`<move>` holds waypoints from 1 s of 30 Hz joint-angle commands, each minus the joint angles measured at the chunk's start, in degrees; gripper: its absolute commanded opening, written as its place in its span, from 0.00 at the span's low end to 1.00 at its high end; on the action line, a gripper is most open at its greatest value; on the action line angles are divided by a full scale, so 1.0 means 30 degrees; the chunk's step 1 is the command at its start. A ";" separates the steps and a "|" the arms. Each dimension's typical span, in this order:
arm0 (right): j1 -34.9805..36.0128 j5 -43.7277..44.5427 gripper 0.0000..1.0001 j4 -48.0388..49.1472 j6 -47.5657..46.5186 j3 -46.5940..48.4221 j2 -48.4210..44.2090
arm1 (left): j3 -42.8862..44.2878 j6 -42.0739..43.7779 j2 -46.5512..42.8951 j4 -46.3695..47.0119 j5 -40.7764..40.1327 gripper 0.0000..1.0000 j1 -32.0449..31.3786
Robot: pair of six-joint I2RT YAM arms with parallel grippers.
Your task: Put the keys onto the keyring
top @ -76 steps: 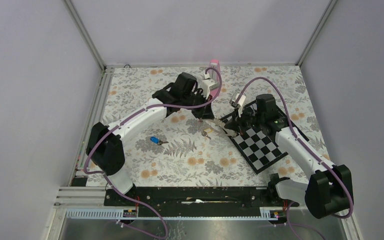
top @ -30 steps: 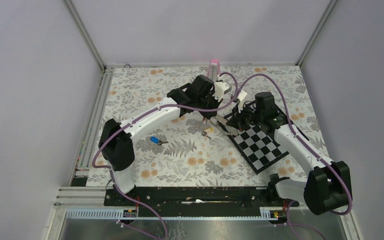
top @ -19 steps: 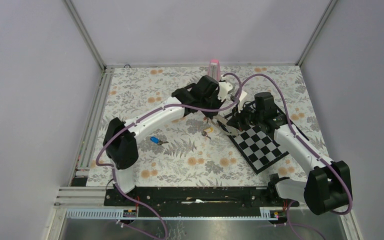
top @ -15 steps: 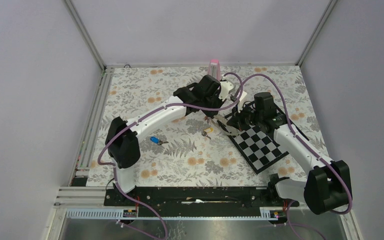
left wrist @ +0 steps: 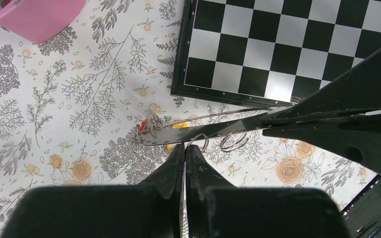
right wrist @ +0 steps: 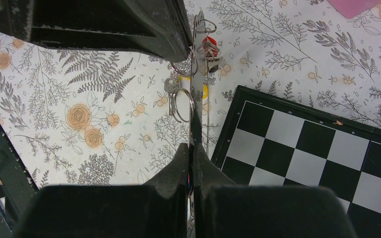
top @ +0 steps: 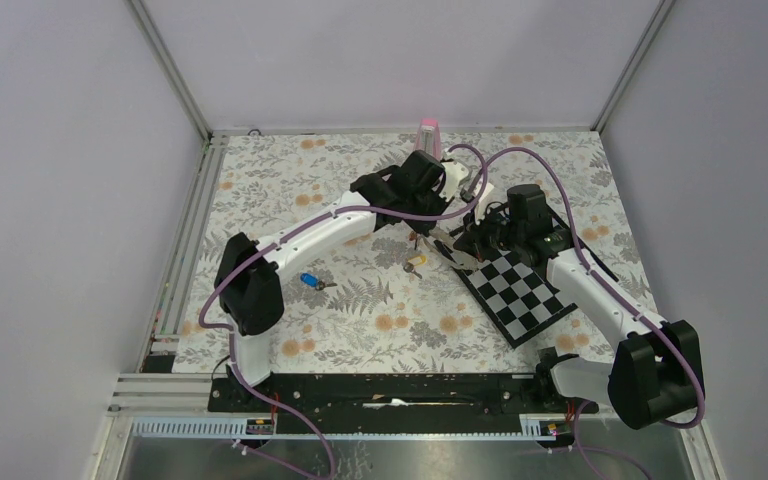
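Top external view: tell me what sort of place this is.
Probably a lab robot test cell: plain grey walls on metal frame posts box in a floral-cloth table; the left arm and right arm are bolted at its near edge; a chessboard and a pink block sit on it.

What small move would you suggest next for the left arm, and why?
Probably open the left gripper and dip it toward the yellow key. Both grippers are shut: the right gripper pinches the keyring by its strap, the left one holds no key, and the yellow key lies loose right under the strap.
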 commanded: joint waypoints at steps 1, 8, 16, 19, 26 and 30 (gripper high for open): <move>0.0417 -0.0389 0.00 0.1153 0.0412 0.0505 -0.0251 | 0.0742 -0.0122 0.0069 0.0381 -0.1108 0.00 -0.0286; 0.0417 0.0403 0.00 0.1423 0.0850 0.0512 -0.0310 | 0.1274 -0.0035 0.0372 -0.0082 -0.2412 0.00 -0.0582; 0.0443 0.0848 0.00 0.1924 0.1553 0.0375 -0.0425 | 0.1505 -0.0235 0.0620 -0.0088 -0.2944 0.00 -0.0958; 0.0461 0.1118 0.00 0.2066 0.1742 0.0288 -0.0497 | 0.1567 -0.0453 0.0706 -0.0071 -0.2530 0.00 -0.1010; 0.0465 0.1639 0.00 0.2174 0.1817 0.0140 -0.0540 | 0.1780 -0.0934 0.0849 -0.0007 -0.1831 0.00 -0.1003; 0.0462 0.1786 0.00 0.2205 0.1812 0.0110 -0.0509 | 0.1747 -0.1012 0.0782 0.0119 -0.1708 0.00 -0.1004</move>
